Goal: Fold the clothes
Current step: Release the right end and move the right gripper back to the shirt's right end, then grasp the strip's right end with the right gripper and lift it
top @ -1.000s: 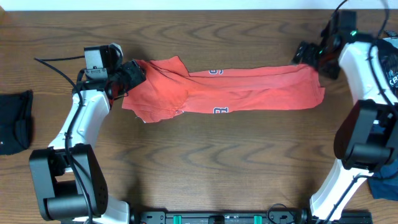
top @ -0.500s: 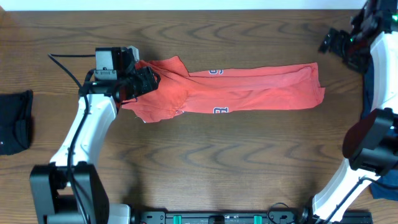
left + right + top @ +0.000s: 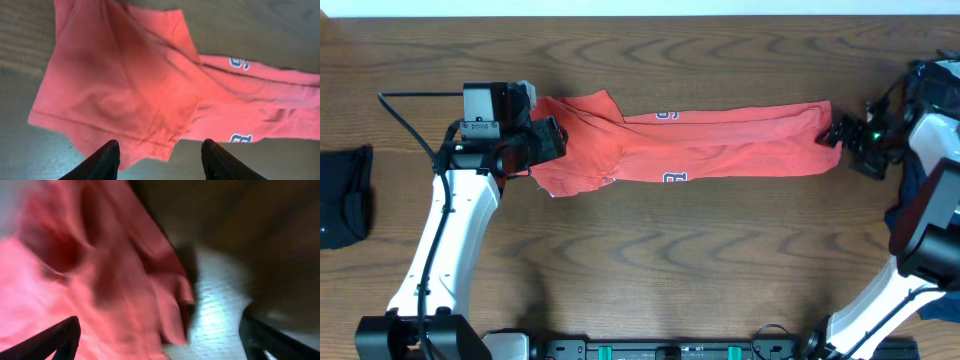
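Surface: dark wood table (image 3: 650, 260).
T-shirt (image 3: 720, 150): coral-red, long band across ctr, 9-to-3 o'clock; folded lengthwise, so both ends are reachable.
My left gripper (image 3: 548, 140): over the 9 o'clock flap, jaws apart, nothing pinched; prob. lining up on an edge.
My right gripper (image 3: 832, 133): at the 3 o'clock end, jaws full wide, cloth ahead, not gripped.
Black garment (image 3: 342, 195): far 9 o'clock, apart from the work.

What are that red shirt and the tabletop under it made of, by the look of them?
The red T-shirt looks like soft matte knit, probably cotton jersey: it creases and drapes in limp folds, with a stitched hem. The tabletop shows brown wood grain with a faint sheen; whether solid wood or a printed laminate cannot be told.
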Available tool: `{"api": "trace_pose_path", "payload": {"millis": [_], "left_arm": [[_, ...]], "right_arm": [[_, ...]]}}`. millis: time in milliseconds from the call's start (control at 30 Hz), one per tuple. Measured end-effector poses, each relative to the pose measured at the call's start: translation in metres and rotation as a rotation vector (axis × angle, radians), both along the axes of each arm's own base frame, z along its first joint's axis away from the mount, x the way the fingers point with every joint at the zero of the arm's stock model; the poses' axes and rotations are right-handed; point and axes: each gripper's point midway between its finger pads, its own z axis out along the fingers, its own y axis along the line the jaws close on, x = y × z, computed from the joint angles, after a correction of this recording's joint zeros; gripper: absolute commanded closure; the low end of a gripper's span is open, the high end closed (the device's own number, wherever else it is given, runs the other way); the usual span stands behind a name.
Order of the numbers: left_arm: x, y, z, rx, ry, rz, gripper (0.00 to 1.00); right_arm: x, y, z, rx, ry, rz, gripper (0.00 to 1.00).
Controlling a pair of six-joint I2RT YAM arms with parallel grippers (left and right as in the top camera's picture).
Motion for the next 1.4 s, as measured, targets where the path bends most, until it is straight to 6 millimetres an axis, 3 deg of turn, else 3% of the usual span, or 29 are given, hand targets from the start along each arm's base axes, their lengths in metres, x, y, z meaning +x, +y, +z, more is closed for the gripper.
{"api": "trace_pose_path", "payload": {"millis": [567, 600, 700, 767, 867, 1133, 1267, 1400], "left_arm": [[-0.005, 0.004, -0.005, 0.021, 0.028, 0.008, 0.45], [-0.005, 0.004, -0.005, 0.022, 0.028, 0.009, 0.45], [-0.006, 0.004, -0.005, 0.024, 0.029, 0.010, 0.45], [-0.006, 0.004, -0.005, 0.024, 0.031, 0.010, 0.45], [-0.007, 0.004, -0.006, 0.025, 0.036, 0.010, 0.45], [-0.008, 0.004, -0.006, 0.025, 0.040, 0.010, 0.45], [-0.009, 0.004, -0.007, 0.025, 0.044, 0.010, 0.45], [-0.009, 0.004, -0.007, 0.025, 0.046, 0.010, 0.45]], "right_arm": [[0.014, 0.044, 0.003, 0.139, -0.279, 0.114, 0.01], [0.014, 0.050, 0.003, 0.149, -0.282, 0.126, 0.05], [0.013, 0.067, 0.000, 0.170, -0.279, 0.168, 0.53], [0.008, 0.074, -0.007, 0.185, -0.256, 0.174, 0.99], [0.000, 0.079, -0.019, 0.202, -0.219, 0.171, 0.99], [-0.001, 0.078, -0.020, 0.217, -0.215, 0.161, 0.99], [-0.008, 0.060, -0.019, 0.231, -0.190, 0.111, 0.99], [-0.015, 0.028, -0.018, 0.218, -0.151, 0.047, 0.99]]}}
